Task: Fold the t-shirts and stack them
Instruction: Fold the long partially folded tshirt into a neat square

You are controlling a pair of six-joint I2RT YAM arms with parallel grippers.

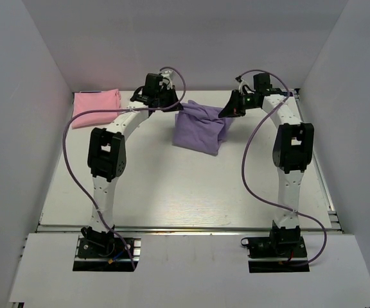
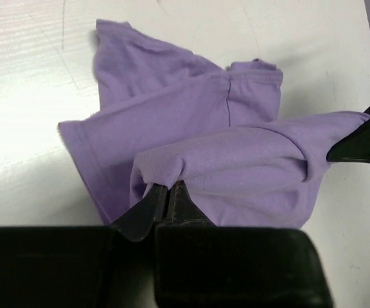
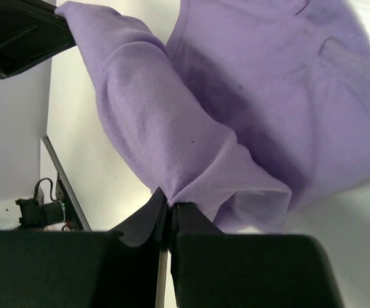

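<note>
The lavender-purple t-shirt [image 1: 201, 128] hangs bunched between my two grippers at the back middle of the table, its lower part resting on the surface. My left gripper [image 1: 179, 106] is shut on its left top edge; in the left wrist view the jaws [image 2: 168, 190] pinch a fold of the purple cloth [image 2: 236, 154]. My right gripper [image 1: 223, 113] is shut on its right top edge; in the right wrist view the jaws [image 3: 170, 205] pinch the cloth [image 3: 191, 115]. The pink t-shirt [image 1: 96, 106] lies folded at the back left. No neck label shows.
Grey walls enclose the table on the left, back and right. A metal rail [image 1: 185, 227] runs along the near edge. Purple cables [image 1: 252, 154] loop off both arms. The other gripper's black tip [image 2: 365, 138] shows at the right of the left wrist view.
</note>
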